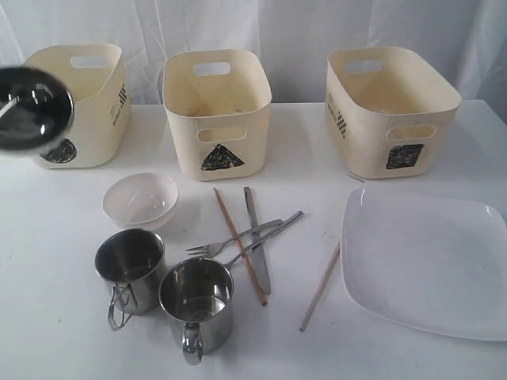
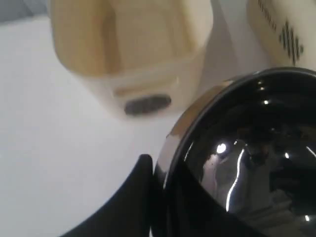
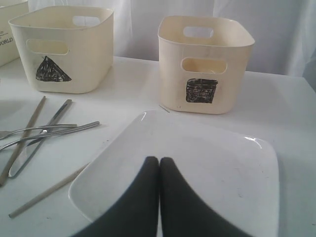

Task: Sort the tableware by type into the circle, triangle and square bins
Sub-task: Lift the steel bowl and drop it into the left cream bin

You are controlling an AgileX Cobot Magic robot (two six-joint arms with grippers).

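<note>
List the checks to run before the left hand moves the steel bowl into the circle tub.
1. Grip: the left hand holds the shiny round steel bowl off the white table: ok, one finger shows at its rim.
2. Bowl over the cream plastic tub marked with a black circle: not ok, it hangs in front of the tub's wall.
3. Room in that tub: cannot tell, its floor is hidden.
4. Path: the right hand is out of the way: ok, shut and empty, short of the large white square plate.
5. Bowl level: not ok, tilted.
</note>
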